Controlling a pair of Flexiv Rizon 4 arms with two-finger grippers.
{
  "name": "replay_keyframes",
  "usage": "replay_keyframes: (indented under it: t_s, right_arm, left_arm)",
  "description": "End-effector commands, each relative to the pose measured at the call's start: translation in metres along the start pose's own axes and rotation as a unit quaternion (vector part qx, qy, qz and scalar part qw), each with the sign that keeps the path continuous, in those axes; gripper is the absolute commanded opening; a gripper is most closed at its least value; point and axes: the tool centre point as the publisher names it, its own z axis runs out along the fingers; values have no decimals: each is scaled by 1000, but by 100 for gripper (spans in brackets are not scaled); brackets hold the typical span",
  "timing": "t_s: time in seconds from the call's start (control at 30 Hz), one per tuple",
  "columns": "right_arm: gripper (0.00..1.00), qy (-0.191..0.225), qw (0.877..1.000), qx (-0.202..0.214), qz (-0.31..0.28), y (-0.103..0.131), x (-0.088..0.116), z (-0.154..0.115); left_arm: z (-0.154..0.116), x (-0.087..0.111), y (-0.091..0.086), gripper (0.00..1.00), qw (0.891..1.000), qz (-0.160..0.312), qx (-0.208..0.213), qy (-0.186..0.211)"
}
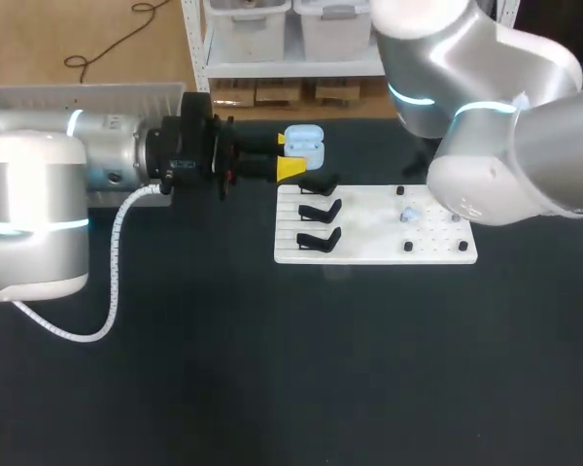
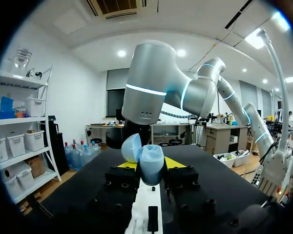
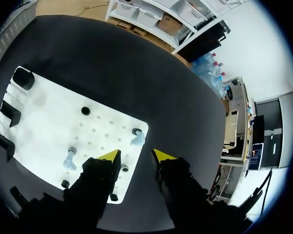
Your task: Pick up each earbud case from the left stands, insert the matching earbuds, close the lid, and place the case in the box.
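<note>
- The right arm (image 1: pixel 505 146) fills the head view's far right, hiding its own wrist end and the far corner of the white board (image 1: pixel 369 243).
- In the left wrist view, the earbud case (image 2: pixel 149 163) covers the middle of the left gripper (image 2: pixel 150 164); the black fingers and parts of its yellow tips show on either side.
- A pale-blue piece (image 1: pixel 409 215) on the board is too small in the head view to tell its shape.
- In the right wrist view, the right gripper (image 3: pixel 136 156) masks the board's near edge, and a black peg (image 3: pixel 114 197) is partly tucked behind one finger.
- A ribbed white container (image 1: pixel 87 97) is mostly hidden behind the left arm (image 1: pixel 39 184).

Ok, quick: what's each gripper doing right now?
Left gripper: shut on the open light-blue earbud case.
Right gripper: open, empty.
</note>
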Motion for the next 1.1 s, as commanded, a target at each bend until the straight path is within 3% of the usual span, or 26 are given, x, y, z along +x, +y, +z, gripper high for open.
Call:
replay_keyframes:
  t_s: [0.03, 1.1]
  right_arm:
    - [40, -1, 1000, 12, 0, 3, -2, 4]
    - [33, 1, 999, 53, -1, -4, -14, 21]
  left_arm:
    - [0, 1, 0, 0, 1000, 2, -1, -2]
    - [0, 1, 0, 0, 1000, 2, -1, -2]
